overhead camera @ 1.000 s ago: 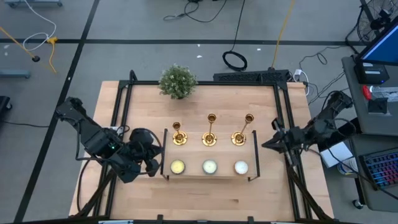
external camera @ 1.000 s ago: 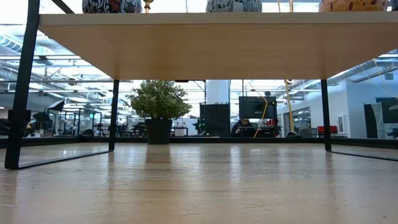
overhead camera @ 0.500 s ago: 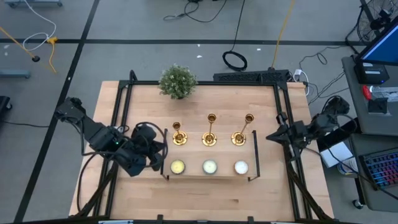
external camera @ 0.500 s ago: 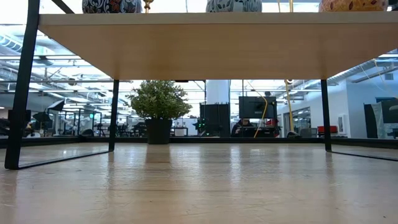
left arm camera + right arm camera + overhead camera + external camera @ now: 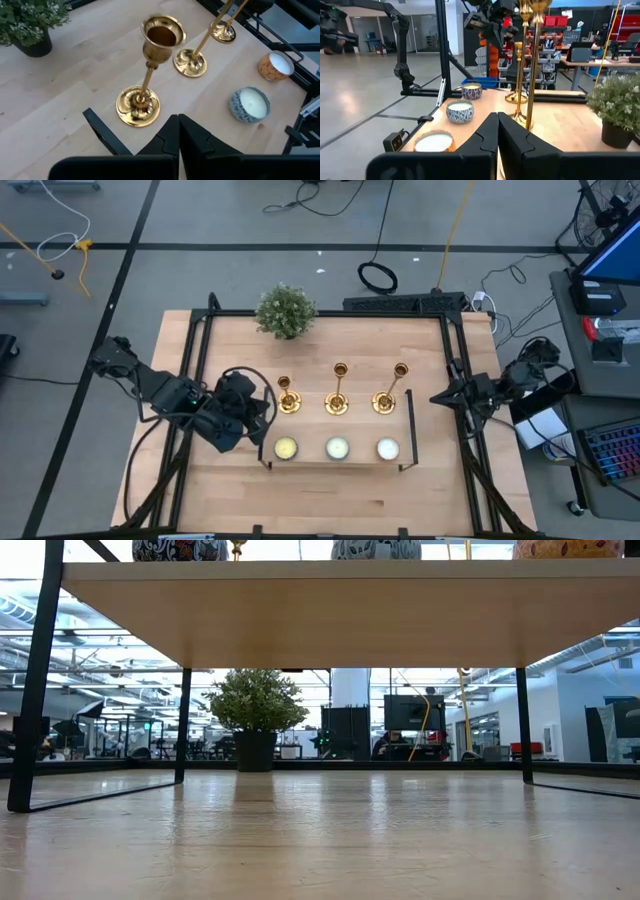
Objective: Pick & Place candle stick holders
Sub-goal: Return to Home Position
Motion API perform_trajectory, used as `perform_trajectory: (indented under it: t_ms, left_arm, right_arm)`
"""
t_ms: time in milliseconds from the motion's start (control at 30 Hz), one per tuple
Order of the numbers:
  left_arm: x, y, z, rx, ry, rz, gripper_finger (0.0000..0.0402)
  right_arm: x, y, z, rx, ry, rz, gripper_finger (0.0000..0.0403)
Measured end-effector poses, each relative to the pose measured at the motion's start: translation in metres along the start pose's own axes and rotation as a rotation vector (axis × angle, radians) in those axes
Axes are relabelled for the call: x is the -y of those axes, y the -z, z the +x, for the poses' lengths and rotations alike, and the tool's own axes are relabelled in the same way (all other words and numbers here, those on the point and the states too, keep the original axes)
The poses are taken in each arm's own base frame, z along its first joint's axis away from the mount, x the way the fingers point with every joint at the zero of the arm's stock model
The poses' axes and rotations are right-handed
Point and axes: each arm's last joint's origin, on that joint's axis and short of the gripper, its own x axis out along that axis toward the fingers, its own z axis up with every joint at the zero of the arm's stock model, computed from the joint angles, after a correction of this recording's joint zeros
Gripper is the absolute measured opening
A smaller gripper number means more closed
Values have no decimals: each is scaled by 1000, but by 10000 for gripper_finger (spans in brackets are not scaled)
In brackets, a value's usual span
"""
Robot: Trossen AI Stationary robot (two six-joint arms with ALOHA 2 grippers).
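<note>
3 gold candle stick holders (image 5: 339, 392) stand in a row along the wooden shelf (image 5: 311, 427), on its edge nearest the potted plant (image 5: 286, 311). The left gripper (image 5: 266, 406), closed and empty, hangs at the shelf's left end. The right gripper (image 5: 436, 398), closed too, is at the right edge of the desk (image 5: 230, 350).

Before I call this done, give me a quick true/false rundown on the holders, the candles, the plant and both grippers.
1. The three candle stick holders stand upright in one row on the shelf. True.
2. The left gripper is clamped on a holder. False: it is shut on nothing, off the shelf's left end.
3. Three candles sit in a row on the shelf alongside the holders. True.
4. The plant stands on the shelf. False: it stands on the table, beyond the shelf.
5. The right gripper holds a candle. False: it is shut and empty, off the shelf's right end.
</note>
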Motion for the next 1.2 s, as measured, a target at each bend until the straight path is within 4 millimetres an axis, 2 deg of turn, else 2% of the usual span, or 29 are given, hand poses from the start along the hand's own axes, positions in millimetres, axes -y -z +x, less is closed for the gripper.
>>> perform_trajectory:
  t_ms: [233, 367, 667, 767, 1000, 1200]
  left_arm:
    - [-1, -3, 3, 4, -8, -1, 5]
    - [-2, -5, 4, 6, -14, -1, 2]
    - [-3, -8, 6, -4, -17, 10, 6]
    - [-3, -8, 6, -7, -15, 2, 5]
    - [-3, -7, 5, -25, -5, 7, 6]
    - [-7, -10, 3, -23, -11, 8, 7]
  right_arm:
    - [2, 3, -5, -7, -5, 18, 0]
    - [-1, 7, -2, 5, -82, 39, 0]
    - [-13, 51, 20, 57, -130, 102, 0]
    - [-14, 58, 23, 87, -132, 109, 0]
    - [-16, 74, 26, 28, -171, 161, 0]
    - [-17, 77, 27, 23, -182, 151, 0]
